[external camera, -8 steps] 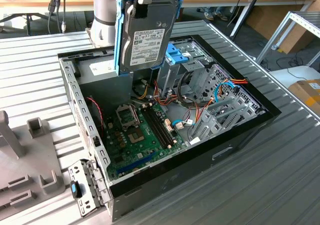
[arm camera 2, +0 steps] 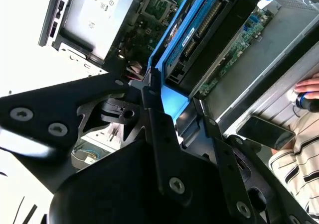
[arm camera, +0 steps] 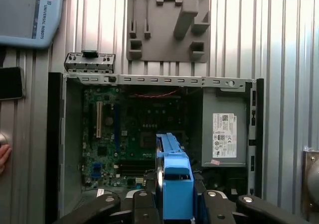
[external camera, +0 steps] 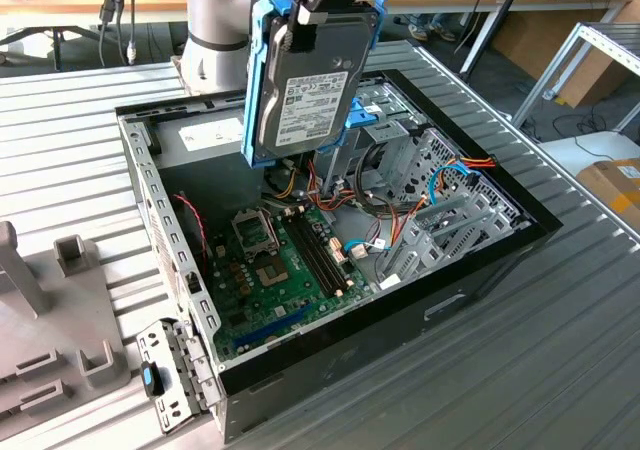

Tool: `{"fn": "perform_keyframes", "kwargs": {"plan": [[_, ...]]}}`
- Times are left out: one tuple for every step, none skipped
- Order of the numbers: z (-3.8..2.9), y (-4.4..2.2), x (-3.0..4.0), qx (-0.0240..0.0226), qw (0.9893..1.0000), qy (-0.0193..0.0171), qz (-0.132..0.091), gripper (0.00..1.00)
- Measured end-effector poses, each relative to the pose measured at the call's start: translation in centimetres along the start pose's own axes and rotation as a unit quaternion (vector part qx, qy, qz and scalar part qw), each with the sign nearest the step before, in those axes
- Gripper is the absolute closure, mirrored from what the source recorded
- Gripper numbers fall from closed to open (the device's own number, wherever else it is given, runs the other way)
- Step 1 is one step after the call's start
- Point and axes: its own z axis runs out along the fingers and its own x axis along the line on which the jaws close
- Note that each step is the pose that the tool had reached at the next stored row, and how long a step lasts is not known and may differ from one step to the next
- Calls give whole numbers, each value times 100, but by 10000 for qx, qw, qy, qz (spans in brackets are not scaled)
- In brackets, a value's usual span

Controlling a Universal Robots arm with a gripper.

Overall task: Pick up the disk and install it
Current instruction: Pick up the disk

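Note:
The disk (external camera: 305,80), a dark hard drive with a white label and bright blue rails, hangs upright in the air above the open computer case (external camera: 450,290). My gripper (external camera: 305,15) is shut on its upper end, one black finger on each side. In the second wrist view the fingers (arm camera 2: 154,109) clamp the dark body of the disk, beside the blue rail. In the first wrist view the disk (arm camera: 174,179) appears edge-on between the fingers (arm camera: 212,204), over the green motherboard (arm camera: 129,129). The grey drive cage (external camera: 400,145) with a blue latch stands in the case at the exterior view's right, below the disk.
A grey power supply (arm camera: 224,134) fills one corner of the case. A grey fixture block (external camera: 40,330) lies on the ribbed table at the exterior view's left. A person's hand (arm camera 2: 306,84) and a phone (arm camera 2: 264,132) rest beside the case. A teach pendant (arm camera: 30,15) lies nearby.

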Motion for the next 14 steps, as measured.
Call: {"fn": "perform_keyframes", "kwargs": {"plan": [[-3, -12, 53, 0, 10000, 1, 0, 63], [-4, -28, 112, 0, 10000, 0, 0, 63], [-4, -30, 131, 0, 10000, 0, 1, 63], [-4, -31, 148, 0, 10000, 0, 0, 63], [-5, -30, 173, 1, 10000, 1, 0, 63], [-5, -29, 199, 7, 10000, 1, 0, 63], [-5, -28, 207, 8, 10000, 0, 0, 63], [-4, -28, 208, 8, 10000, -1, 1, 63], [-5, -29, 209, 8, 10000, 0, 0, 63], [-5, -29, 209, 8, 10000, 0, 0, 63], [-5, -29, 209, 9, 10000, -2, 0, 63], [-4, -28, 211, 25, 10000, -22, -2, 63], [-5, -26, 213, 57, 10000, -48, -5, 63], [-5, -24, 218, 69, 10000, -56, -5, 63]]}}
